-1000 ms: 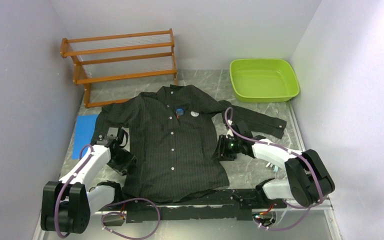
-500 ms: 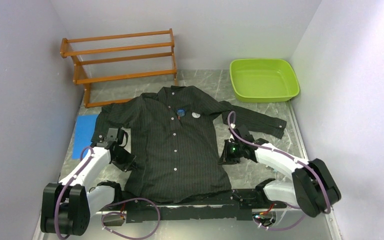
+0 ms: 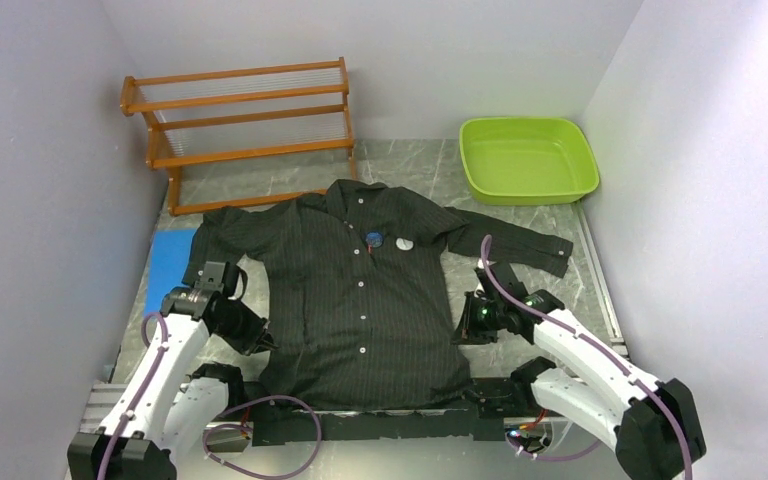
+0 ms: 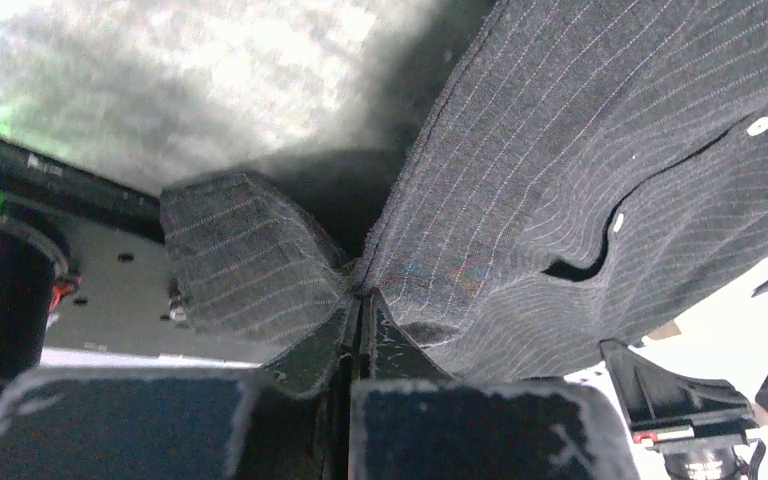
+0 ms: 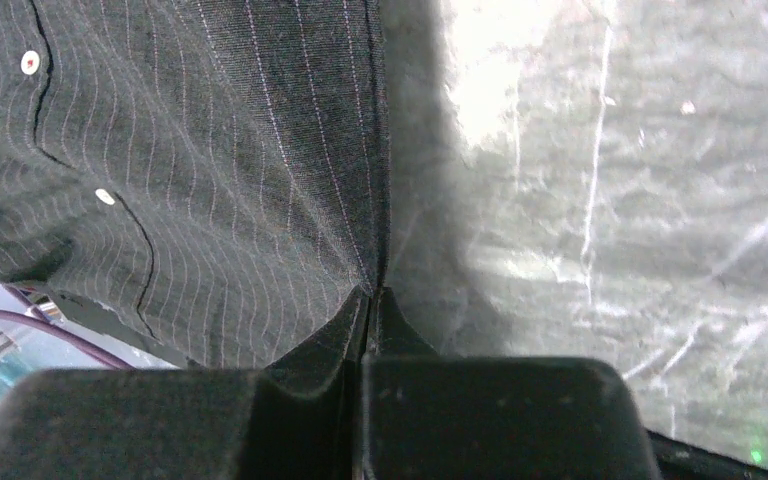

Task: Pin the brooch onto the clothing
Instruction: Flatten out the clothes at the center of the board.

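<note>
Since a second earlier, both arms had drawn back toward the near edge and the shirt (image 3: 360, 290) had slid with them, toward the right, its collar now tilted right. The black pinstriped shirt lay front-up in the middle of the table (image 3: 550, 290), sleeves spread. A small round blue pin (image 3: 372, 238) and a small round white pin (image 3: 405, 243) sat side by side on its chest, near the button line.

The left claw (image 3: 260, 340) was closed on the shirt's left side edge. In its wrist view, the left claw (image 4: 358, 300) pinched a fold of striped cloth. The right claw (image 3: 463, 325) was closed on the right side seam, shown pinched tight in its own wrist view (image 5: 372, 295).

The table top was grey, marbled and glossy. A wooden two-tier rack (image 3: 250, 120) stood at the far left against the wall, a lime-green tub (image 3: 527, 160) at the far right, and a blue sheet (image 3: 168, 262) lay flat near the left sleeve. Plain pale walls (image 3: 40, 150) closed in three sides.
</note>
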Tool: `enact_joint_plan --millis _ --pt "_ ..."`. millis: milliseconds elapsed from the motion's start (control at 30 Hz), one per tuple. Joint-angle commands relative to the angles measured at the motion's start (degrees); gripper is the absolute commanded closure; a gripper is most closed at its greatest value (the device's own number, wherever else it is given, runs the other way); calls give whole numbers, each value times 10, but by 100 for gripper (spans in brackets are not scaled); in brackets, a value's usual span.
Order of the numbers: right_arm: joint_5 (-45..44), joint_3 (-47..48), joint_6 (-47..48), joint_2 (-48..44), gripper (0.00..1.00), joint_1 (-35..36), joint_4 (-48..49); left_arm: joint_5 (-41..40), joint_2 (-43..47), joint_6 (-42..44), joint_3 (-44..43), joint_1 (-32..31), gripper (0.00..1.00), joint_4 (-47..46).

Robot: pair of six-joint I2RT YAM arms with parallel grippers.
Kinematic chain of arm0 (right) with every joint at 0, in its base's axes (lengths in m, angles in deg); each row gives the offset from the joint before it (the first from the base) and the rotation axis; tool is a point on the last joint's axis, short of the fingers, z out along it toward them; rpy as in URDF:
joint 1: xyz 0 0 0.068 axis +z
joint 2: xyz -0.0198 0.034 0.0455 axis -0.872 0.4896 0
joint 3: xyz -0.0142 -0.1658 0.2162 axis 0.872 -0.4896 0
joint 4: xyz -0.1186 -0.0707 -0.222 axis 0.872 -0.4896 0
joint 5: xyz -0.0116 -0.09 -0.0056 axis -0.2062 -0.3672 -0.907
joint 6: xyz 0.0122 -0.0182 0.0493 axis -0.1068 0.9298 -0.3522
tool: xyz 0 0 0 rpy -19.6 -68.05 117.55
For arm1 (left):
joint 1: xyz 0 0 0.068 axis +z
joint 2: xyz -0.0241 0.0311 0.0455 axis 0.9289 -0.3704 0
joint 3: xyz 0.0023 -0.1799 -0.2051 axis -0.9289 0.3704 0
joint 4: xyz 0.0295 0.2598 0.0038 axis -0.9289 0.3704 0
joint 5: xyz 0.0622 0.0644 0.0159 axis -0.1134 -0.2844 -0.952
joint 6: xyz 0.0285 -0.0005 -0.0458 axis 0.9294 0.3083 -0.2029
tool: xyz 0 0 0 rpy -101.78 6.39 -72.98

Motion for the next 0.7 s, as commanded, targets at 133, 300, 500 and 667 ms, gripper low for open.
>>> enact_joint_plan --millis 133,300,500,667 --pt "-16 25 -14 -51 100 1 -123 0 34 18 -92 -4 97 167" --pt "6 13 0 -61 83 1 -123 12 57 37 -96 -5 83 170" --pt "-3 74 -3 -64 23 1 -45 8 10 94 -129 -5 19 82" --pt "-58 133 35 9 19 -16 30 36 -95 189 -178 -5 13 -69"
